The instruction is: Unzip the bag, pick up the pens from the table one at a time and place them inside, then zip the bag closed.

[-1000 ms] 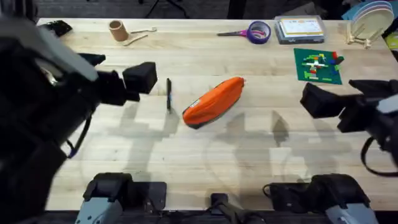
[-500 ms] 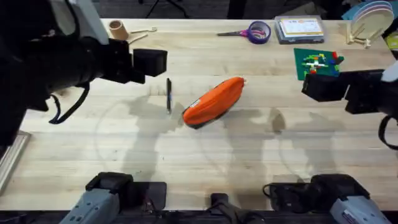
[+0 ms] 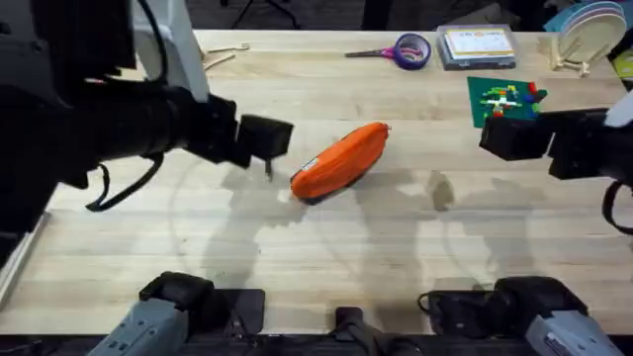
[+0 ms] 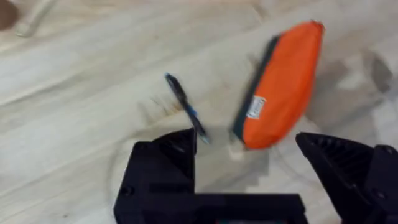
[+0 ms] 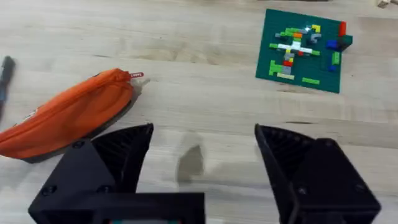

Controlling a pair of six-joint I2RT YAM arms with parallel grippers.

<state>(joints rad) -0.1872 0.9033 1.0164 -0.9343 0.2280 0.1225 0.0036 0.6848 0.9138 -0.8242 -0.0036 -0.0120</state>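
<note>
Left claw (image 4: 245,149) hangs released over pen (image 4: 185,107), bag (image 3: 340,161) just at its 3 o'clock; right claw (image 5: 202,146) released too, bare surface (image 3: 396,257) below.

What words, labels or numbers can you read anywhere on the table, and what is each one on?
No text is legible.
Small white tag on the side of the orange fabric pencil pouch: has marks, too blurred to read.
Small red-and-white tab at the end of the pouch: too small to read.
Clear plastic box with a printed card inside: print too small to read.
Green building-brick baseplate: no writing visible.
</note>
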